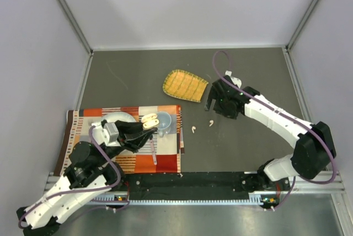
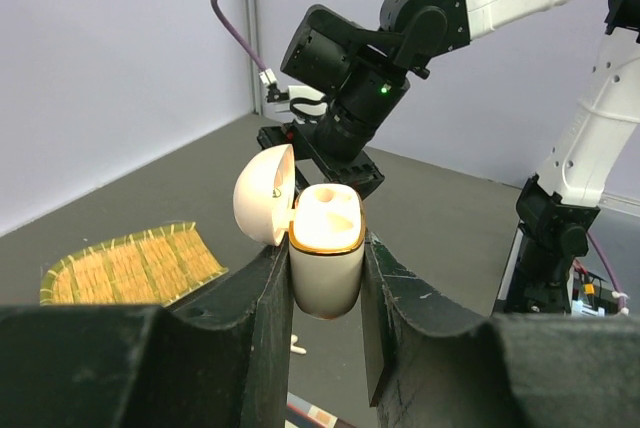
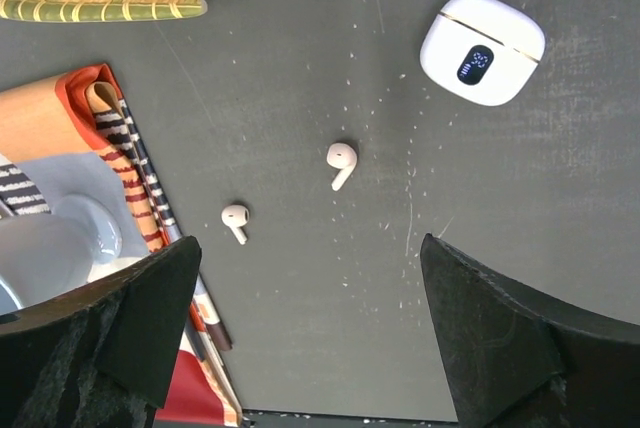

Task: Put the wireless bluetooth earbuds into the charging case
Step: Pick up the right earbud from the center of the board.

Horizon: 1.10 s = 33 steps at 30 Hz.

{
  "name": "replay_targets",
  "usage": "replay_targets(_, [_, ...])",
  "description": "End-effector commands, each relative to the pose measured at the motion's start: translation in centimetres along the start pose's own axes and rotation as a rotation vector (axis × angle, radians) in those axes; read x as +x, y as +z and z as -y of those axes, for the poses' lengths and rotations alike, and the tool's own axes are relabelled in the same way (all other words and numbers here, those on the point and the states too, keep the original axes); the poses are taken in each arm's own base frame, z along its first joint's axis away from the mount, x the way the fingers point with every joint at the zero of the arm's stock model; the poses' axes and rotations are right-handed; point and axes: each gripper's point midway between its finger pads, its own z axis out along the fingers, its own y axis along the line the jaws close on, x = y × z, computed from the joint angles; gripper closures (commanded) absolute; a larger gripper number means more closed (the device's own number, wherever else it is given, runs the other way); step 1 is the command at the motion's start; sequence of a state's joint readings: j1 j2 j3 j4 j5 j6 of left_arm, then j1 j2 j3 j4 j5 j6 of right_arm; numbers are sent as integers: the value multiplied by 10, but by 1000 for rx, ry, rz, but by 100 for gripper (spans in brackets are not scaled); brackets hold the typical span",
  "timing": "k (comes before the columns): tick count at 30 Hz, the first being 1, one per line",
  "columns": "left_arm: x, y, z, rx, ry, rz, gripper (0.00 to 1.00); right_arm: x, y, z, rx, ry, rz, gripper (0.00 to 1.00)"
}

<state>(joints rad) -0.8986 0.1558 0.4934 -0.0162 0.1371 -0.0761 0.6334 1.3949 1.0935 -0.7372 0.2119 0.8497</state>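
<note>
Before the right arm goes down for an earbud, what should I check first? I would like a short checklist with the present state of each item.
1. Left claw holds the open charging case: ok, clamped between both fingers.
2. Case lid open, cavity facing up: ok.
3. Right claw open: ok, fingers wide apart, nothing between them.
4. Two earbuds reachable on the bare table: ok, one earbud and the other earbud lie apart, below the claw.
5. Second case, closed, clear of the earbuds: ok.
6. Whether the held case already has earbuds inside: cannot tell.
</note>
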Motion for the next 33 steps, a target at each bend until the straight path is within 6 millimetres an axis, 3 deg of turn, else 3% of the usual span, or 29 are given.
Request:
replay_targets(1, [-24, -11, -5, -44, 1, 58, 100, -7, 2, -24, -4, 17, 24, 11])
replay_targets(9, [-22, -18, -10, -79, 4, 37, 100, 7, 28, -9, 148, 95, 33, 18])
replay_targets(21, [-12, -18, -14, -97, 7, 6, 100, 26, 66, -2, 247, 67, -37, 47])
replay_targets(33, [-8, -22, -18, -120, 14, -14, 100, 28, 84, -3, 261, -32, -57, 51])
